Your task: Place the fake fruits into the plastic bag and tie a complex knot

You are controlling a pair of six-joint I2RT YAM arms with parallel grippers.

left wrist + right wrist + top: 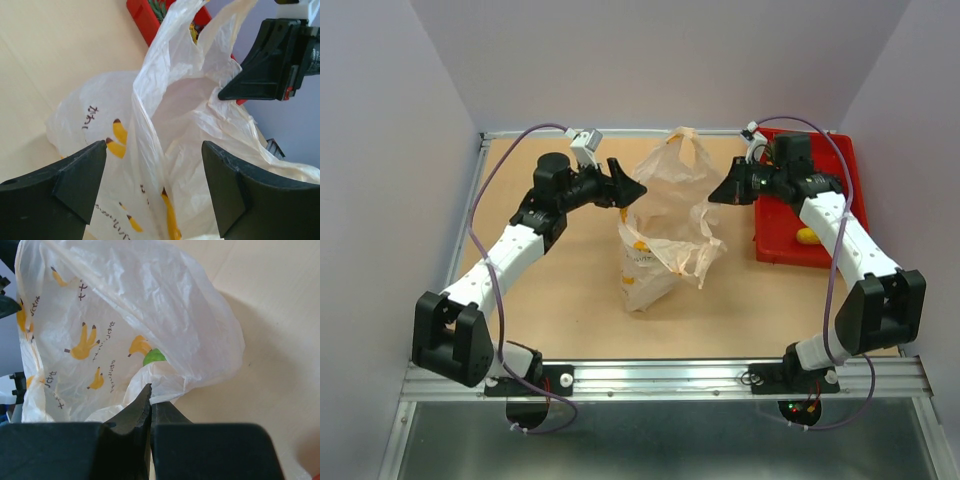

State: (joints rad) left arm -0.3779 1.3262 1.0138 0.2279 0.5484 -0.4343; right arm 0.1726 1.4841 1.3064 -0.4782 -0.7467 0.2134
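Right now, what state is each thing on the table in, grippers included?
plastic bag, standing, mouth open, handles untied.
left gripper, open, jaws either side of the bag's rim.
right gripper, shut on the bag's edge.
green piece, inside the bag, mostly hidden.
yellow piece, lying in the red tray, not bagged.

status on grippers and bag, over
Left gripper open, straddling bag rim. Right gripper shut on bag. Bag mid-table, unknotted, green fruit inside. One yellow fruit in tray.

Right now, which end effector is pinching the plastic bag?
The right end effector, shut on the plastic bag; the left end effector stands open.
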